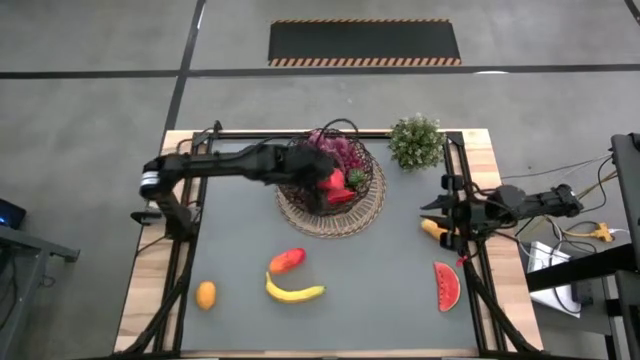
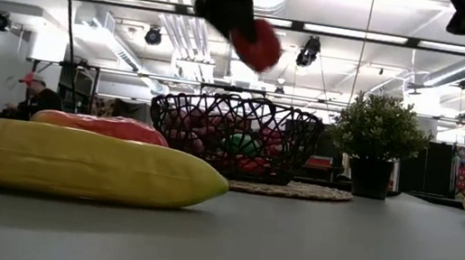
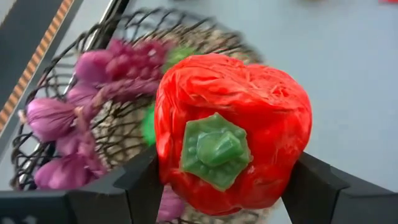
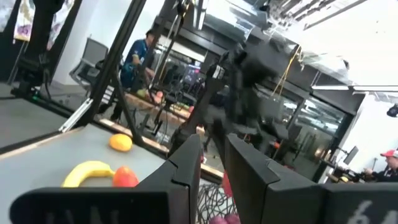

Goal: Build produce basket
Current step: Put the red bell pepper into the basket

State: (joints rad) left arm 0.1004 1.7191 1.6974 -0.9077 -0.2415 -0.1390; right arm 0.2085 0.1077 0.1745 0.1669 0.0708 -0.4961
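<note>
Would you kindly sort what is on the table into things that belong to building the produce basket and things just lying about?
Job in hand:
basket
grapes
pepper held in left gripper
second pepper
banana
orange
watermelon slice

Lying about:
potted plant
right gripper, waiting at the table's right edge

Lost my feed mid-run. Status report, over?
Left pincer shut on red pepper, above basket. Right pincer idle at right edge. Nothing blocking.
</note>
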